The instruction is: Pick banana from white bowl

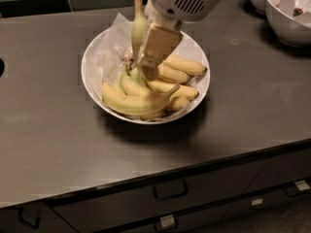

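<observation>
The wide white bowl (92, 57) with a crumpled paper liner sits on the dark counter and holds several bananas. My gripper (146, 72) reaches down into the middle of the bowl from the upper right. It is shut on the banana (138, 28), a long yellow one that stands almost upright beside the beige finger (156, 47), with its thin greenish stem pointing up. The banana's lower end is hidden behind the finger. A large curved banana (133, 103) lies along the bowl's front, with shorter ones to the right.
Two smaller, deeper white bowls (286, 21) stand at the counter's back right corner. The dark counter (58, 144) ends at a front edge above drawers with handles (170, 191). A dark tiled wall runs along the back.
</observation>
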Action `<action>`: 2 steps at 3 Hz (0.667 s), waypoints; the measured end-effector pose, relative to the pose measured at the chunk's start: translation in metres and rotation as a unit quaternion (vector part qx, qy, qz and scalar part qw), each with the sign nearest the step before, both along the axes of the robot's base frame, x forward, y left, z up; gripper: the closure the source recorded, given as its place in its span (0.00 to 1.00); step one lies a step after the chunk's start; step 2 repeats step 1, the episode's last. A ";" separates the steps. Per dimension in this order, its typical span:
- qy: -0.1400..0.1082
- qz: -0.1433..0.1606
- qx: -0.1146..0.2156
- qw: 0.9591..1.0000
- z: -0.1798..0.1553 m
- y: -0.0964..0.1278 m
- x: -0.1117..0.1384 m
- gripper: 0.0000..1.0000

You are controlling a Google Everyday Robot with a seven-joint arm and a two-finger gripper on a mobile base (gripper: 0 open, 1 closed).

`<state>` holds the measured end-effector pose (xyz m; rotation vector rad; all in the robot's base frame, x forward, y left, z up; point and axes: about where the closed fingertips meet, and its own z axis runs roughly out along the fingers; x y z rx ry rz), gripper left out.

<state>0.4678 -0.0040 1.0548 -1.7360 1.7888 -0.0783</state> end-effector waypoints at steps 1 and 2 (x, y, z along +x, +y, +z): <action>-0.020 -0.010 0.000 1.000 0.011 -0.003 -0.012 1.00; -0.020 -0.010 0.000 1.000 0.011 -0.003 -0.012 1.00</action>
